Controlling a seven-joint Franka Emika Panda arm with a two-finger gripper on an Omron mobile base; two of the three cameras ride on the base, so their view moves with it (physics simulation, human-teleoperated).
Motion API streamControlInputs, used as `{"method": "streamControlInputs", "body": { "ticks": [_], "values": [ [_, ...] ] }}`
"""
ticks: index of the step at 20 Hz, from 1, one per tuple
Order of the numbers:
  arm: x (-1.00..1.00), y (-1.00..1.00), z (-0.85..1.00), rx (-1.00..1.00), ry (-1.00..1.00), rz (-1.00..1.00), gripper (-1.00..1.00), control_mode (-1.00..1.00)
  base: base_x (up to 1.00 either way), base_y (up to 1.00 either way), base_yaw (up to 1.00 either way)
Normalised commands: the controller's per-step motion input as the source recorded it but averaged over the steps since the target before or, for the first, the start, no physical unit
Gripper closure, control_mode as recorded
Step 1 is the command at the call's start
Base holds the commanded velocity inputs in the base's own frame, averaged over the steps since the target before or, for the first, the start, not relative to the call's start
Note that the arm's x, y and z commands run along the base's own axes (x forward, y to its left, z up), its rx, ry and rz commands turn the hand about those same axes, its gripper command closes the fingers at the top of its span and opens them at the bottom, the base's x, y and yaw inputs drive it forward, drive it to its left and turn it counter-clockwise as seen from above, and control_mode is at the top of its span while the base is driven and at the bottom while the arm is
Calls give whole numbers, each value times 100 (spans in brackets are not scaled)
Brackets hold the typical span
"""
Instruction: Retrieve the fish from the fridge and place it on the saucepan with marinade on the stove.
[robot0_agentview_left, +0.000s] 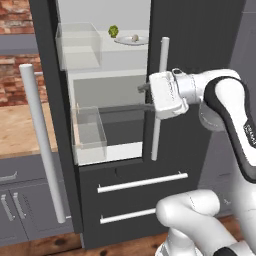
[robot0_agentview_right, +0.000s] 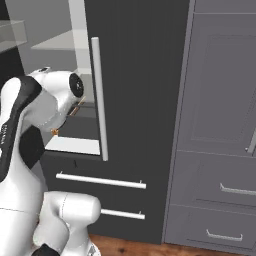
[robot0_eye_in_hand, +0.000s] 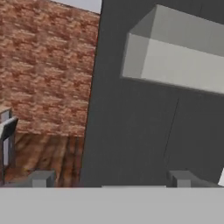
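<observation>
Two fingers spread wide, gripper (robot0_agentview_left: 142, 97) empty, inside open fridge (robot0_agentview_left: 107, 180); fish unseen.

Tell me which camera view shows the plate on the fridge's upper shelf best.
The left base view: the plate sits on the upper shelf with a beige lump on it and a green item beside it. The other views give nothing of it.

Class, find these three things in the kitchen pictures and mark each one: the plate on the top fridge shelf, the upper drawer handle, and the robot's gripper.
plate (robot0_agentview_left: 131, 41): left base view, on its pale rim.
upper drawer handle (robot0_agentview_left: 142, 182): left base view, middle of the bar.
gripper (robot0_agentview_left: 143, 98): left base view, between its open dark fingers.
</observation>
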Motion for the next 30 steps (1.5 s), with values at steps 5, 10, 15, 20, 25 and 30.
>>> {"method": "streamControlInputs", "body": {
  "ticks": [5,10,15,20,25,30],
  "values": [
    [-19,-95,-16,0,1,-69,-100,-100,0,0,0],
    [0,-68,-15,0,3,-85,-100,-100,0,0,0],
    [-1,-57,-24,0,1,-79,-100,-100,0,0,0],
    [0,0,0,0,0,-7,-100,-100,0,0,0],
    [-1,-7,-23,-3,-17,1,-100,-100,0,0,0],
    [-2,-12,-17,-2,-25,0,-100,-100,0,0,0]
  ]
}}
